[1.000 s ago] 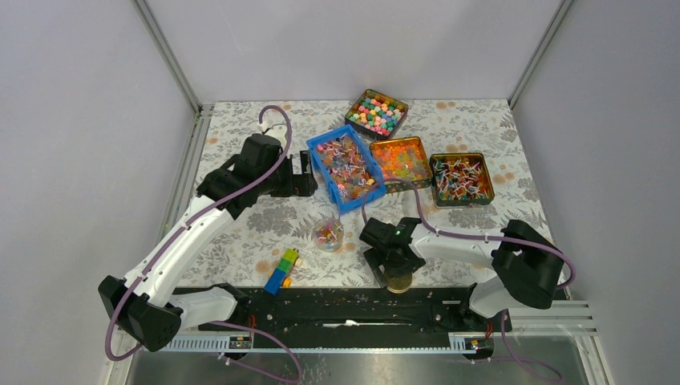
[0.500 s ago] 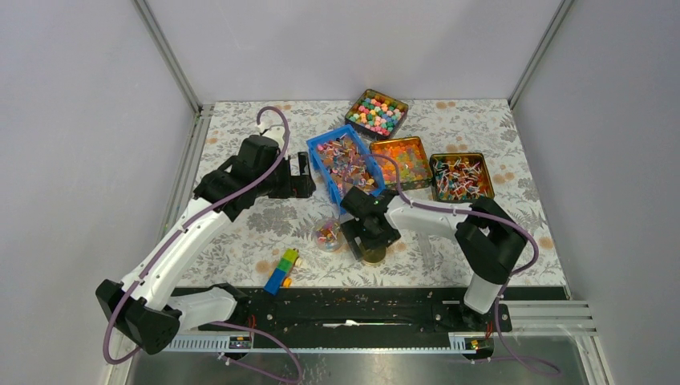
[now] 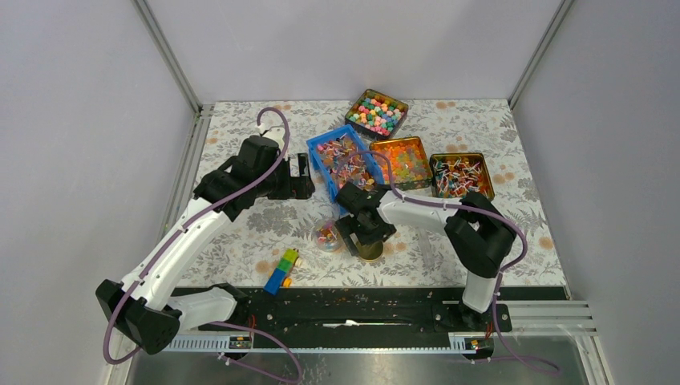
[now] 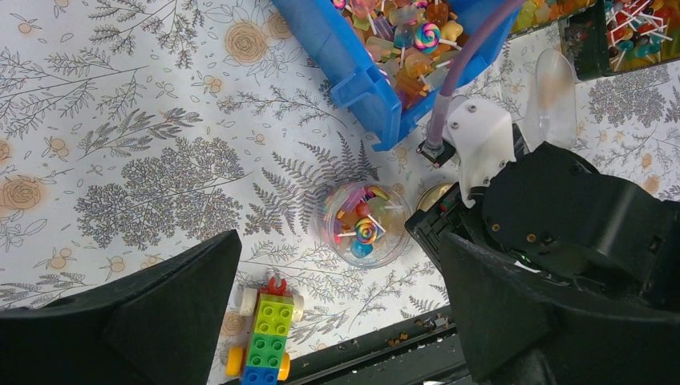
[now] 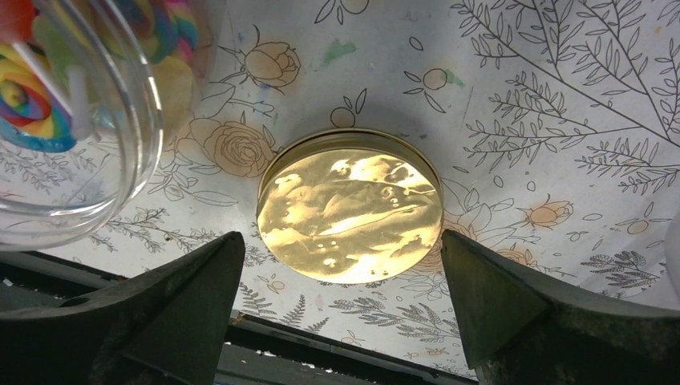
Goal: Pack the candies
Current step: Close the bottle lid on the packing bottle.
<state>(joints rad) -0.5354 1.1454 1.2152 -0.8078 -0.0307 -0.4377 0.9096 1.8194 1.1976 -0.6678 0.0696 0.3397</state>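
The candies (image 3: 346,164) fill a blue bin (image 3: 317,156) at mid-table, seen again in the left wrist view as candies (image 4: 401,40). A small clear jar (image 3: 327,235) (image 4: 365,224) (image 5: 72,120) holds a few sweets, among them a swirl lollipop. A round gold lid (image 3: 370,255) (image 5: 350,204) lies flat on the cloth just right of the jar. My right gripper (image 3: 363,235) (image 5: 341,239) hovers over the lid, open, its fingers apart from the rim. My left gripper (image 3: 302,172) (image 4: 337,245) is open and empty, beside the bin's left wall.
At the back and right stand three tins: one of coloured balls (image 3: 375,112), one of orange gummies (image 3: 401,160) and one of lollipops (image 3: 460,178). A brick toy car (image 3: 281,270) (image 4: 263,341) lies near the black rail (image 3: 361,309) at the front edge.
My right gripper has swung left and away from the front edge, bringing the gold lid next to the jar, and its jaws have opened off it. The left arm has barely moved.
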